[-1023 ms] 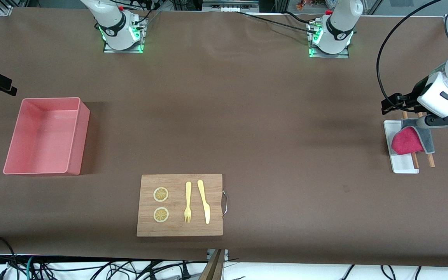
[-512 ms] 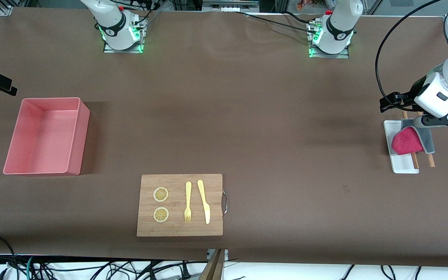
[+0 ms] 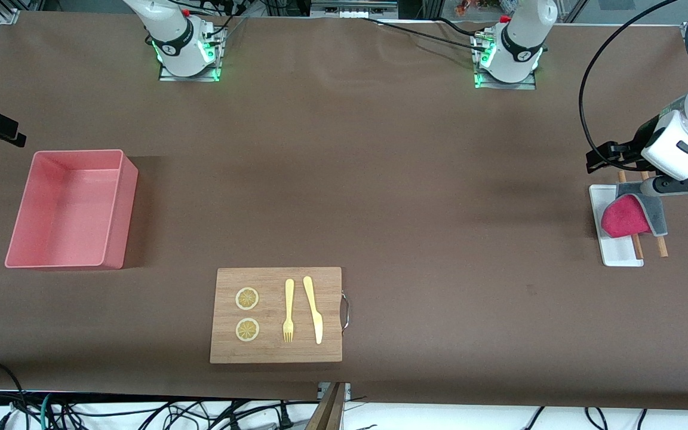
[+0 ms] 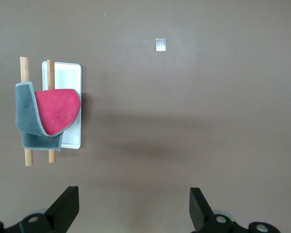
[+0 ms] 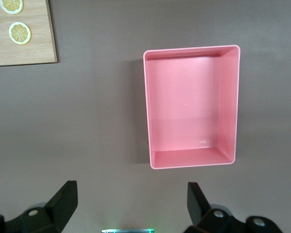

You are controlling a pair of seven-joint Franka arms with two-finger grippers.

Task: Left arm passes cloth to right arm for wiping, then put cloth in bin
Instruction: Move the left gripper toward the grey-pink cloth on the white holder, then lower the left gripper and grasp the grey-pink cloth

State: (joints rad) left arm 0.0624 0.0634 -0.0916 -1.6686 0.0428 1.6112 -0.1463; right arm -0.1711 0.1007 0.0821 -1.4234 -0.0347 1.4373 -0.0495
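At the left arm's end of the table, cloth [image 3: 624, 219] is draped over two wooden sticks [image 3: 637, 245] and a white tray [image 3: 617, 254]. Left gripper [image 4: 133, 208] hangs over bare table beside it, jaws spread, holding nothing. Right gripper [image 5: 131, 206] waits high near the bin [image 3: 21, 239], also spread, holding nothing.

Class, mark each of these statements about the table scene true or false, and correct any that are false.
1. The cloth is draped over two wooden sticks by the white tray. True.
2. The bin already holds the cloth. False: it is empty.
3. The left gripper grips the cloth. False: it is open, up in the air, holding nothing.
4. A fork and a knife lie on the cutting board. True.
5. The right gripper is open. True.
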